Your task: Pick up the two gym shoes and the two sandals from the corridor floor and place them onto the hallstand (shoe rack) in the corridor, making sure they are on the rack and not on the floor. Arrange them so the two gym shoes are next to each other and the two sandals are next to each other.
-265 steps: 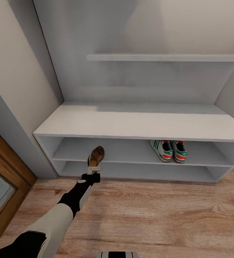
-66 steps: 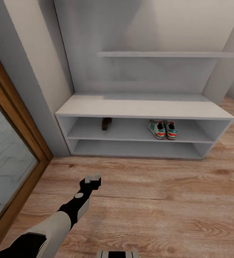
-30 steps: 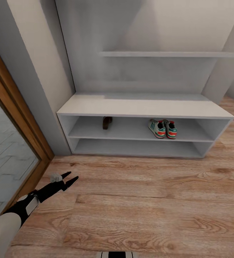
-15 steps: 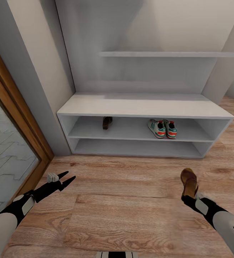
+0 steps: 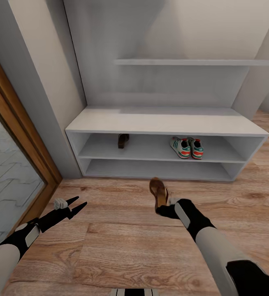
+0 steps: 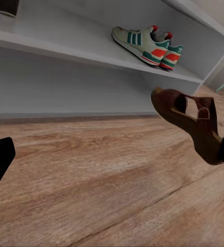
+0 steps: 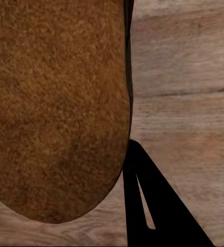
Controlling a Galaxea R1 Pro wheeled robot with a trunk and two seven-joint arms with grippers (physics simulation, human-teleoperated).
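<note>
Gripping the second sandal [image 5: 159,193] by its heel end, the right gripper [image 5: 164,208] is carrying it toe-up, clear of the corridor floor [image 5: 142,246]. Its mate [image 5: 123,140] is sitting on the hallstand [image 5: 167,123] upper shelf, ahead and to the gripper's left, with the gym shoes [image 5: 187,148] paired ahead to its right. The left gripper [image 5: 77,204] is hanging open, empty.

Brown sandal [image 7: 58,108] against black fingers [image 7: 158,206]

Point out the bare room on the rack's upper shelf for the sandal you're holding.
On the hallstand, the upper shelf is bare between the shelved sandal and the gym shoes, and rightward to the end wall. The held sandal fits beside its mate. Left of the mate looks tighter.
</note>
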